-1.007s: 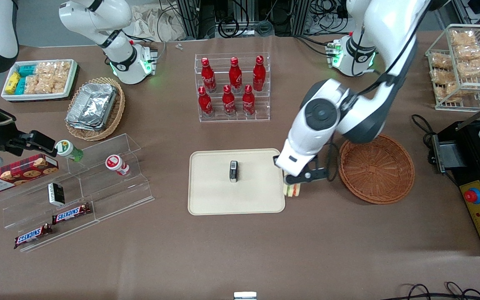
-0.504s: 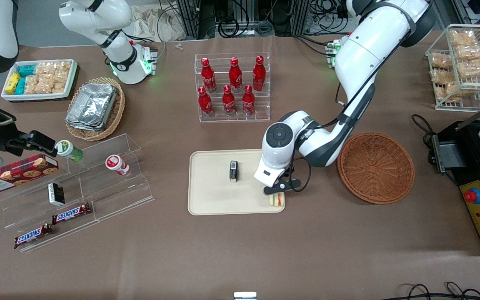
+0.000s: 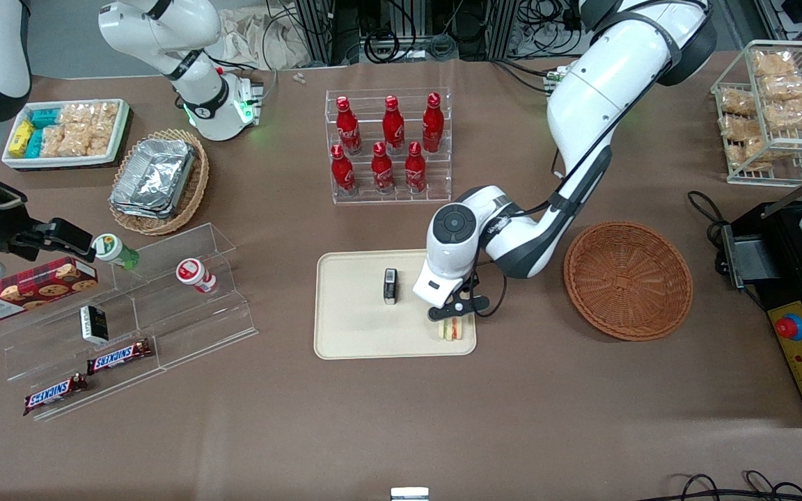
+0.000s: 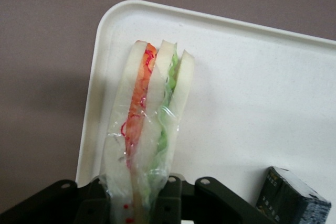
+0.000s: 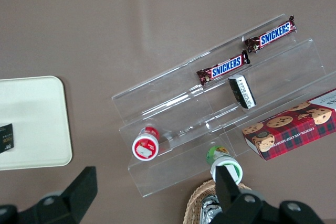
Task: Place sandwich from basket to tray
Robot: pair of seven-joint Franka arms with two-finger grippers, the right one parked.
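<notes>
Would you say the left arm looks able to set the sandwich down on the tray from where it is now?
Probably yes. The tool is shut on the sandwich directly over a bare corner of the tray; the small black box lies well aside, so nothing seems to block it.

six red bottles (image 3: pixel 387 142), two snickers bars (image 3: pixel 88 376), one sandwich (image 3: pixel 450 330).

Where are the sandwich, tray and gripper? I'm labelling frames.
sandwich (image 4: pixel 149 129): left wrist view, its filling edge.
tray (image 3: pixel 352 334): front view, bare floor.
gripper (image 3: pixel 451 321): front view, between fingertips, shut on the sandwich above the tray.
</notes>
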